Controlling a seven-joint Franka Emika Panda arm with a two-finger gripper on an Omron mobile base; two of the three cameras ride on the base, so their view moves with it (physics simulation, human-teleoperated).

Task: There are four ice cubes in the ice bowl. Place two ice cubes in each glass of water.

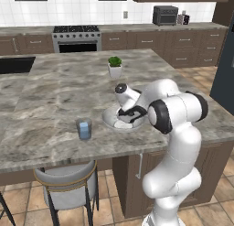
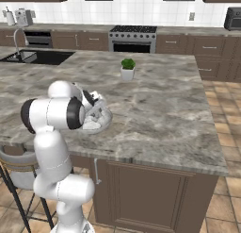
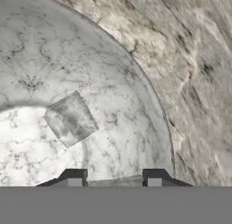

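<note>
One glass of water (image 1: 84,129) stands on the marble island counter (image 1: 50,97), to the left of the ice bowl (image 1: 108,118) and well apart from it, with something pale blue inside; whether that is an ice cube or just the tint of the water we cannot tell. Moving right from the glass we reach the ice bowl itself, near the counter's front edge, and our gripper (image 1: 129,114) is lowered into it. Behind the bowl, toward the stove, sits the small white pot with a green plant (image 1: 114,67).

Through the hand camera we see the bowl's pale inner wall and one ice cube (image 3: 71,119) lying loose on the floor of the bowl, up and left of our fingertips (image 3: 74,177). Between the two tips a pale strip shows; we judge that our claw is drawn in on a second cube there, but the strip is too thin to be sure, so we cannot tell for certain what is clamped.

We judge this to be the pick-up step in the bowl. Next we need a straight lift clear of the bowl's rim, then a carry leftward to the glass, releasing directly above its narrow mouth.
</note>
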